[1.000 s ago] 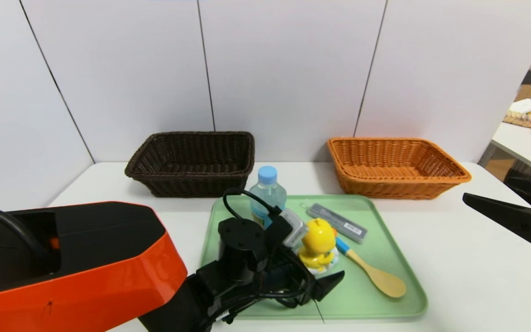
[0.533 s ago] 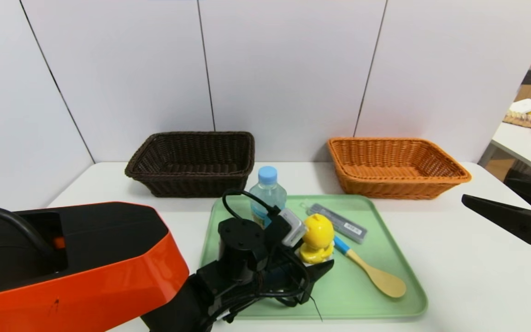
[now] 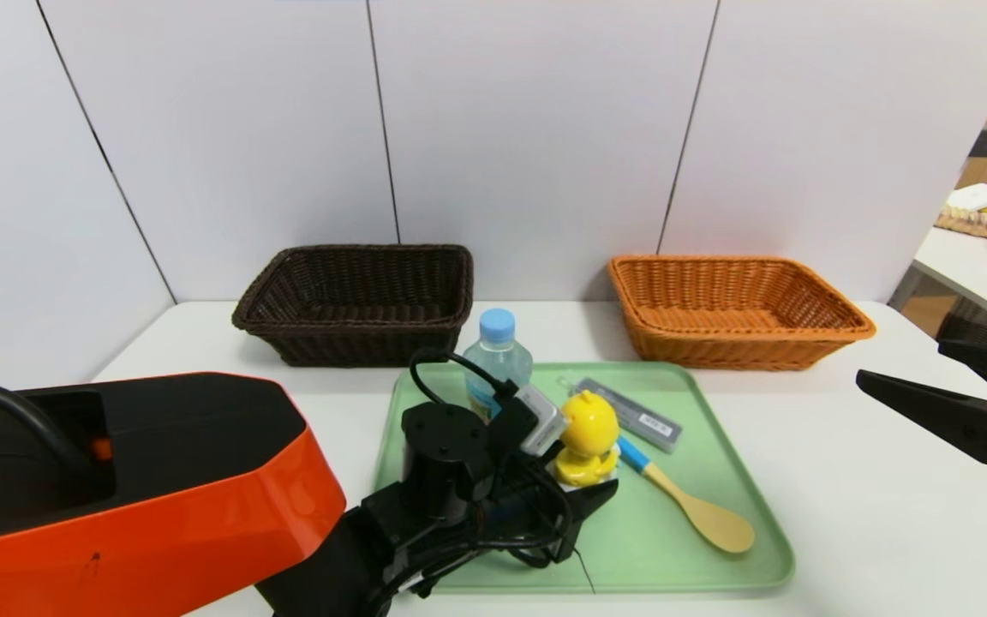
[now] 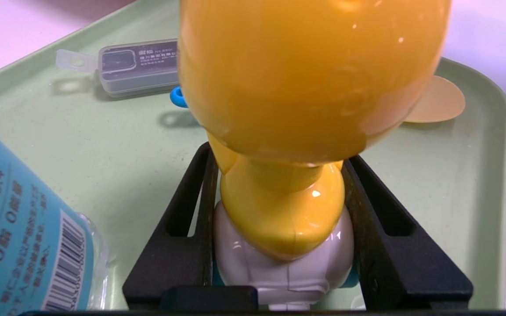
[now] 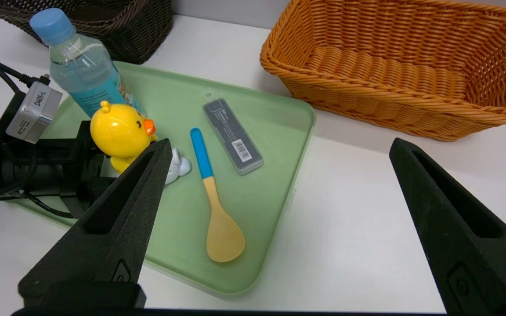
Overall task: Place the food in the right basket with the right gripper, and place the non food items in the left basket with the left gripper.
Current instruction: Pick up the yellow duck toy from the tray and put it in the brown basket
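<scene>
Three items surround the left gripper, clamped on the yellow duck over the green tray: bottle close beside, grey case and spoon beyond. Right gripper waits wide open, right of the tray.

The middle of the table, between the tray and the right gripper, lies bare, so a hand could pass there. Past the tray's far edge, a bare strip runs between the dark basket and the orange basket. Both baskets have open tops, their rims the only walls to clear. The bottle stands upright at the tray's far left, near the dark basket, blocking a low path from the duck. The left gripper, clamped on the duck, fills the near left. The case and spoon lie flat, low obstacles right of the duck; the spoon's bowl lies by the tray's near right corner.
</scene>
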